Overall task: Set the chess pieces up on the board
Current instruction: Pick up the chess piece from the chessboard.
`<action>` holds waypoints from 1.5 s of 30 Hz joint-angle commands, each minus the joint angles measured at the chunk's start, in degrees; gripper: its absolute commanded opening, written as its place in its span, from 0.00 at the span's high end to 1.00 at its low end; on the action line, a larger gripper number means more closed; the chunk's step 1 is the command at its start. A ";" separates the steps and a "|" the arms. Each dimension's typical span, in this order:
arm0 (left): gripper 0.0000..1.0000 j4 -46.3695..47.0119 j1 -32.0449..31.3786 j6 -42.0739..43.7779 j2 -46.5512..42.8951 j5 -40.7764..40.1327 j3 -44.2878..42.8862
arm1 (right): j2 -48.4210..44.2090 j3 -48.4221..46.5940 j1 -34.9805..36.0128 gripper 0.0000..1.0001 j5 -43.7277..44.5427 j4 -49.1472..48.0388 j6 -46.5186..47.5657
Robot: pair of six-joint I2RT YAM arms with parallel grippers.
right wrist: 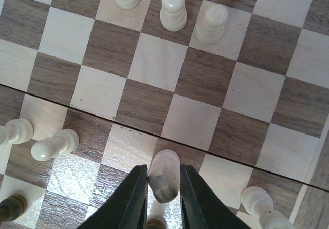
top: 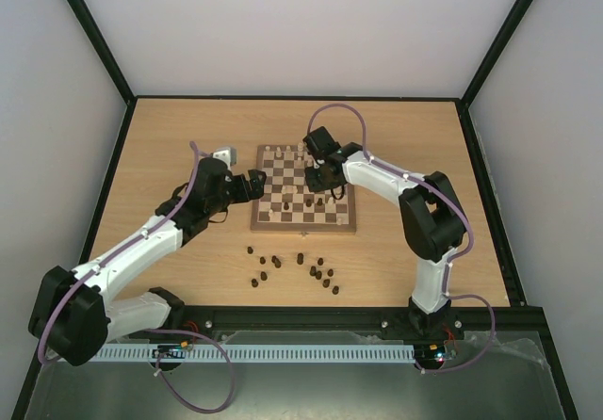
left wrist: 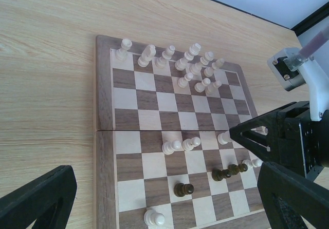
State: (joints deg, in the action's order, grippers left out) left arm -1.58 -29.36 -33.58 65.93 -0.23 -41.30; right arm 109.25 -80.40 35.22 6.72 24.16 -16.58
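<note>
The board lies mid-table. Cream pieces stand clustered at its far rows, with a few more and a few dark pieces scattered near the middle. My right gripper is shut on a cream piece, just short of the board's centre fold; I cannot tell whether the piece touches the board. In the top view it hangs over the board's right half. My left gripper is open and empty at the board's left edge; its fingers straddle the near part of the board.
Several dark pieces lie loose on the tabletop in front of the board. The right arm's black wrist shows at the right of the left wrist view. Black frame posts edge the table.
</note>
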 commanded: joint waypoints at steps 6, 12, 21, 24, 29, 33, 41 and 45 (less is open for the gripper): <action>0.01 1.07 -0.17 0.64 0.39 0.36 0.21 | 1.21 -1.51 0.20 0.86 1.36 2.70 0.58; 0.00 1.17 -0.17 0.47 0.08 0.95 0.30 | 1.47 -1.30 0.19 0.87 1.36 2.93 0.49; 0.00 0.71 -0.17 0.65 -0.66 -0.21 0.43 | 1.07 -1.26 0.19 0.89 1.09 2.46 0.36; 0.00 0.88 -0.17 0.70 -0.73 -0.15 0.48 | 1.06 -1.63 0.18 0.82 1.24 2.94 0.45; 0.00 1.19 -0.12 0.55 0.04 0.64 0.50 | 0.23 -0.73 0.18 0.77 1.70 3.12 0.32; 0.00 1.23 -0.17 0.61 0.00 0.51 0.59 | 0.27 -0.34 0.20 0.76 1.65 3.06 0.40; 0.00 1.46 -0.16 0.58 0.51 0.49 0.67 | 0.72 -0.29 0.20 0.79 1.10 3.08 0.48; 0.01 1.58 -0.17 0.46 0.90 0.67 0.61 | 0.59 -0.11 0.20 0.80 1.34 3.51 0.49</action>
State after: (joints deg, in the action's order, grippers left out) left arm -1.45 -29.36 -33.58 66.35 0.01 -41.15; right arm 109.32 -80.53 35.22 7.79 24.32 -16.47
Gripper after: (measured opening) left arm 0.995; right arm 0.198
